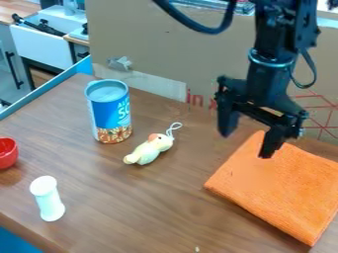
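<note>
The black gripper (246,144) hangs at the upper right with its two fingers spread wide and nothing between them. One fingertip is over the upper left part of an orange cloth (280,185), the other over the brown table to its left. The cloth lies flat at the right. Left of the gripper, a small pale yellow and green plush toy (150,149) with a white loop lies on the table. Behind it and to its left stands a blue can (110,112).
A white cylindrical shaker (47,198) stands at the front left. A red cup (7,153) is at the left edge. A cardboard wall (165,54) rises along the table's (142,212) back, and a blue rim (49,86) runs at the left.
</note>
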You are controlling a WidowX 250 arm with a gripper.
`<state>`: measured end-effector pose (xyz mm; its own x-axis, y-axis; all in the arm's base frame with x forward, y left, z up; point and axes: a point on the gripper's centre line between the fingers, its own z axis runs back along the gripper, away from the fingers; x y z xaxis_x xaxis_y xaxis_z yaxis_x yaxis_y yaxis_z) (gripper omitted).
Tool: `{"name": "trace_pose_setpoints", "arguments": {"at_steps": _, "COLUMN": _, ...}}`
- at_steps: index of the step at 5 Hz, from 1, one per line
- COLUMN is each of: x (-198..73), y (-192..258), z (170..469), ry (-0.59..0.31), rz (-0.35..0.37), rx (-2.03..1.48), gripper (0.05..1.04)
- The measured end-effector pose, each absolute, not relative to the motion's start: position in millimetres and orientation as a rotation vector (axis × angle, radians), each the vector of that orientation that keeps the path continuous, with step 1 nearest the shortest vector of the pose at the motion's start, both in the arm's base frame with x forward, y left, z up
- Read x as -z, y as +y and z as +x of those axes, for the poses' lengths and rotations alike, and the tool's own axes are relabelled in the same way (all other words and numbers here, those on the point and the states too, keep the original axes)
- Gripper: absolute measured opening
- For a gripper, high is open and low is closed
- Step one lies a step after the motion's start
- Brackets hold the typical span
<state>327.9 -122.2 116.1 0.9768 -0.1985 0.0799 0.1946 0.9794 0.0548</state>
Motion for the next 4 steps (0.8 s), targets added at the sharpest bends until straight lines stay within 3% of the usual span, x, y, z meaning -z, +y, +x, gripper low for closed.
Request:
{"name": "trace_pose_setpoints", "arguments": {"at_steps": 1, "x": -88, "y": -136, "z": 348, "ry": -0.062, "rz": 0.018, "rx": 0.193, "gripper": 1.001}}
{"name": "trace_pose_setpoints", "arguments": {"at_steps": 2, "x": -77, "y": -147, "z": 370, "ry": -0.07, "rz": 0.002, "rx": 0.182, "gripper": 1.001}}
{"name": "trace_pose_setpoints", "arguments": {"at_steps": 4, "x": -43, "y": -155, "z": 380, "ry": -0.014, "rz": -0.003, "rx": 0.18, "gripper": 1.001}}
